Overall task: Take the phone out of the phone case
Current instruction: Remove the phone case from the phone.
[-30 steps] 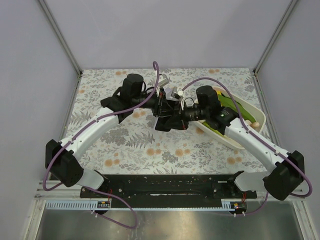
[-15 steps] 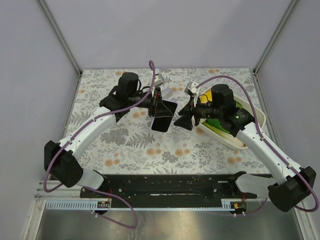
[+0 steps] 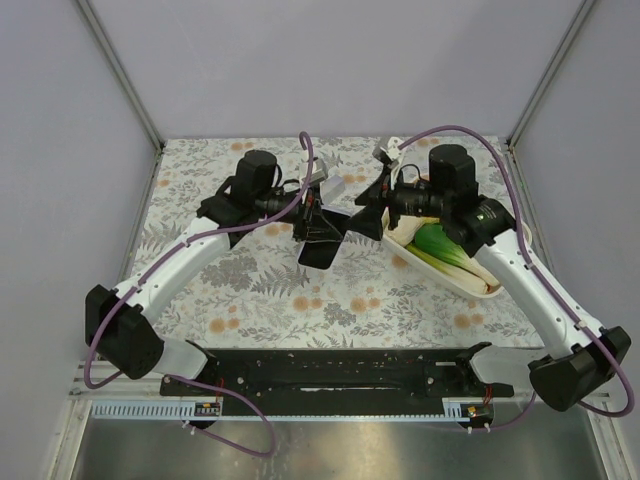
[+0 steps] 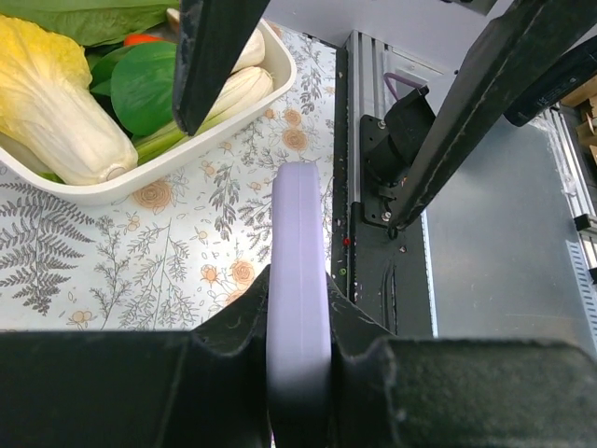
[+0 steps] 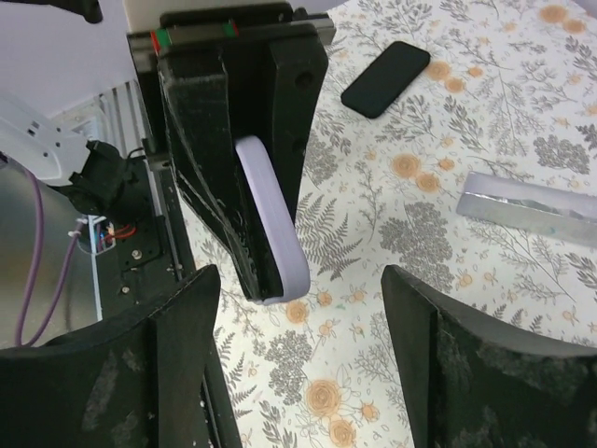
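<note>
Phone point(image 5: 384, 79): flat black slab with rounded corners, lying bare on the floral table point(image 5: 438, 271). Phone case point(image 4: 298, 233): smooth lavender with a rounded rim, clamped edge-on by the left gripper point(image 4: 298, 322). Right gripper point(image 5: 298, 373): spread wide and empty, drawn back from the case since 1.0 s ago.

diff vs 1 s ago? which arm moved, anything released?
The right gripper pulled away from the left gripper, going right and toward the far edge; it is now open and empty. The left gripper drew slightly left, staying shut on the lavender case. Unchanged: the vegetable tray, and the black phone on the table, about where it lay half a second ago.
</note>
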Controlling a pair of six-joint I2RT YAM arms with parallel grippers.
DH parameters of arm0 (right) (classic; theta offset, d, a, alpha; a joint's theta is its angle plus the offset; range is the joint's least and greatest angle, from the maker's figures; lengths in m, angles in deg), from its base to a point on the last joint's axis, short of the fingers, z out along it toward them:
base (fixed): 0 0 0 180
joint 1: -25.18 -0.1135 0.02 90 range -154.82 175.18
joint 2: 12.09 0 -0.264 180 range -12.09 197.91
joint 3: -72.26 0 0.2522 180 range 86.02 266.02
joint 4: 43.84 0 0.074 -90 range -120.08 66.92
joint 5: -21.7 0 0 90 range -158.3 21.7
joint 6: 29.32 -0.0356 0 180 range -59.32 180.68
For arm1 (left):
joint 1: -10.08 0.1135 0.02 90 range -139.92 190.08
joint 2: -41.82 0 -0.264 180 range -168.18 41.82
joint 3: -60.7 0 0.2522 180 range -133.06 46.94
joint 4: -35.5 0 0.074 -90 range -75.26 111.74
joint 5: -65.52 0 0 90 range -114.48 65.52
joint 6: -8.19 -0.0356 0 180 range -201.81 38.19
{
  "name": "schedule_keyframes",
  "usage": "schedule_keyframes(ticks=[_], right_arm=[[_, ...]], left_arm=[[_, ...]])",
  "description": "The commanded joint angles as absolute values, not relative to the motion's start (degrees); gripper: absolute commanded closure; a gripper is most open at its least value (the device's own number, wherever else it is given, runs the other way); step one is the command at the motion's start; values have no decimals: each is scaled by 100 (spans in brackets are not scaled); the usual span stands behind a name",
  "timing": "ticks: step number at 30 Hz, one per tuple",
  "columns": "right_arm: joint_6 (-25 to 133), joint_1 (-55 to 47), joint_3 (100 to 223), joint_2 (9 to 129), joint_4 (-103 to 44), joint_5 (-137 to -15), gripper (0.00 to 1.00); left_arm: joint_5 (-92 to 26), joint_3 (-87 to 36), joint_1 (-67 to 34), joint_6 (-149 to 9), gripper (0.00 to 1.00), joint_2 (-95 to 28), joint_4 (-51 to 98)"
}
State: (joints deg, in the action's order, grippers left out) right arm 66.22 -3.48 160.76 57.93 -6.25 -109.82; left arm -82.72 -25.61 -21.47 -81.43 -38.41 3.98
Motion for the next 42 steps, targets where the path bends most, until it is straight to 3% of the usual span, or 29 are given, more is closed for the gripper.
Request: schedule_keyframes(ticks=[1,5,9,18,22,28,33,38,42], right_arm=[[6376,-320,16433,6076,-784,-11356,21],[6297,-320,16372,6261,-951,-11654,25],[6138,-320,16267,6358,-1259,-12024,35],[6173,-320,15854,6288,-1734,-12718,100],[6305,-320,15792,6165,-1664,-12614,100],[6577,-294,15959,5981,-1321,-12482,100],[6744,-285,16099,5936,-1048,-12367,100],[6745,-233,16178,5910,-978,-12315,100],[6701,-154,16293,5884,-943,-12358,100]], left_arm=[[-8460,-2636,-2209,-8401,100,-3579,636],[-8443,-2653,-2270,-8410,100,-3579,635],[-8451,-2680,-2306,-8418,100,-3614,627],[-8425,-2671,-2323,-8559,100,-3632,557],[-8425,-2715,-2323,-8708,100,-3702,425],[-8399,-2838,-2306,-8928,74,-3834,64],[-8241,-2742,-2315,-8937,44,-3764,152],[-8135,-2627,-2297,-9016,29,-3693,144],[-8170,-2540,-2201,-9060,28,-3693,117]])
